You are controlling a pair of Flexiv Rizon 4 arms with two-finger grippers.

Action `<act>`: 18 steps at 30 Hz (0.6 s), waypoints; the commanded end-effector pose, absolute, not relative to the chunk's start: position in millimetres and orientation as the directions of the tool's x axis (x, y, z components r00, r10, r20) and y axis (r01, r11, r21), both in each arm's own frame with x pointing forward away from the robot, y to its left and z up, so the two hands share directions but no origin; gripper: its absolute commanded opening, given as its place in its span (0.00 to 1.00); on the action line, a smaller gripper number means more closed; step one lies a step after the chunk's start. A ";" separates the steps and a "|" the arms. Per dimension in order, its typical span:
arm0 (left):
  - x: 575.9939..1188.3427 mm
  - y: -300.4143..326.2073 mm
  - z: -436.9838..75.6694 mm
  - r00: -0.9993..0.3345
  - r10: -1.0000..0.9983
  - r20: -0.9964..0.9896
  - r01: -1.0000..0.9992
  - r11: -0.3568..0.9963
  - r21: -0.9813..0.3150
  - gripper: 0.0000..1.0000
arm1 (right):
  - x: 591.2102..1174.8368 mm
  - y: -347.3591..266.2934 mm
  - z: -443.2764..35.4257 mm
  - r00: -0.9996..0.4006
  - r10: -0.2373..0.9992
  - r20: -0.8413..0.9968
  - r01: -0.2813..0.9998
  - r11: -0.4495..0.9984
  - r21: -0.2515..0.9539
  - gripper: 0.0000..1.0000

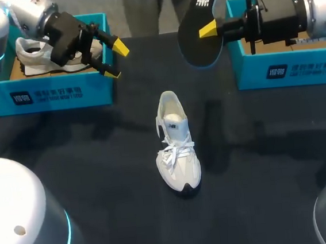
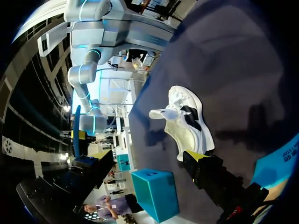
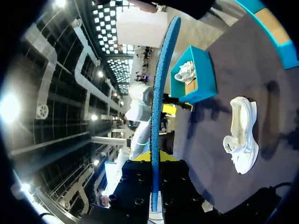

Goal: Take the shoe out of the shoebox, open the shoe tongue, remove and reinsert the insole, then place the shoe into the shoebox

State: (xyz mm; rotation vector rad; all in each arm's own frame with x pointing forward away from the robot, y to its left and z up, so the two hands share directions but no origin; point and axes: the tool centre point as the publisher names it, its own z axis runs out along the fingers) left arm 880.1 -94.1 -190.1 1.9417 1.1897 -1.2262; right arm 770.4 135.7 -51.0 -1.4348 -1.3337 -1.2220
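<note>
Behind the white lace-up sneaker (image 1: 176, 149) on the black table (image 1: 97, 163), right gripper (image 1: 209, 30) pinches a dark flat insole (image 1: 197, 48); left gripper (image 1: 115, 60), spread wide, hangs behind-left of it.

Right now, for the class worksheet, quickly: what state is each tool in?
Left tool: open, holding nothing.
Right tool: closed on the insole.

Lit softly from overhead; dim across the dark table (image 1: 99, 180), bright to near washout on the white shoe (image 1: 175, 144). Throws faint, soft-edged shadows toward 3 and 10 o'clock of the shoe in head view. Flares hard with glare beyond the table in right wrist view.
</note>
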 end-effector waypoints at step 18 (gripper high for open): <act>884.2 -96.4 -243.6 0.166 0.451 -0.877 0.888 -0.456 -0.066 1.00 | 762.7 142.0 -49.6 -0.024 0.216 0.976 0.991 -0.121 0.051 0.00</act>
